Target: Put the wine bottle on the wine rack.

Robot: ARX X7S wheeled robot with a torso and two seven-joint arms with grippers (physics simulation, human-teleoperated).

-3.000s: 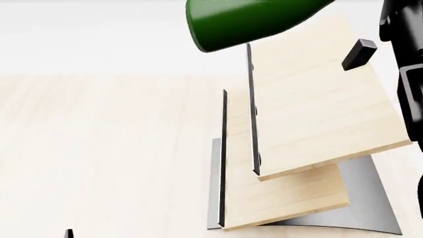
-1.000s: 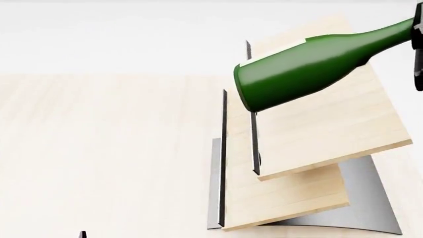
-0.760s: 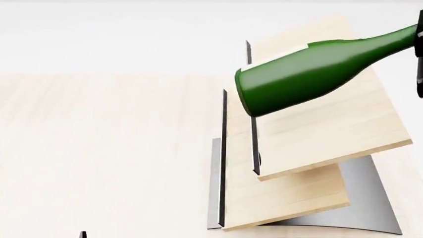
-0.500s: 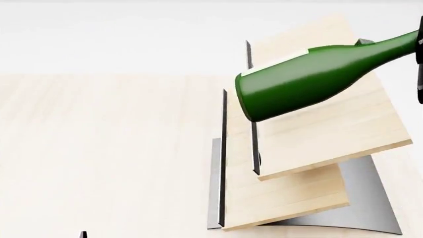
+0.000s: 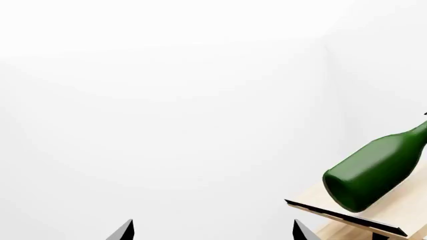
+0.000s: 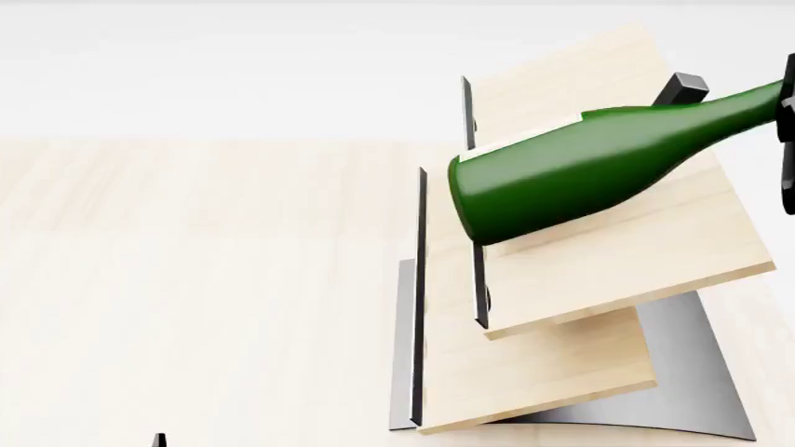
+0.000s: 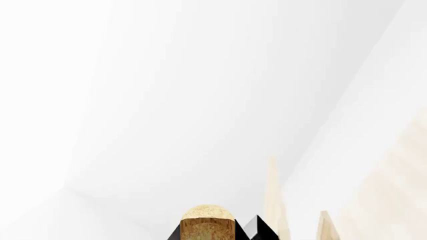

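Across the wine rack (image 6: 597,270), wine bottle (image 6: 584,172) base points left.

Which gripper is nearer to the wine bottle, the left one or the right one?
Right. The right gripper is at the bottle's cork end, fingers on both sides of the cork. The left gripper is apart from it, empty, with the bottle's base off to one side.

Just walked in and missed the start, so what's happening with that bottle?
The right gripper holds the wine bottle by its neck, cork showing between its fingers. The bottle lies nearly flat over the top panel of the wine rack, base near the dark edge strip. Whether it rests on the wood is unclear. The left gripper is open and empty.
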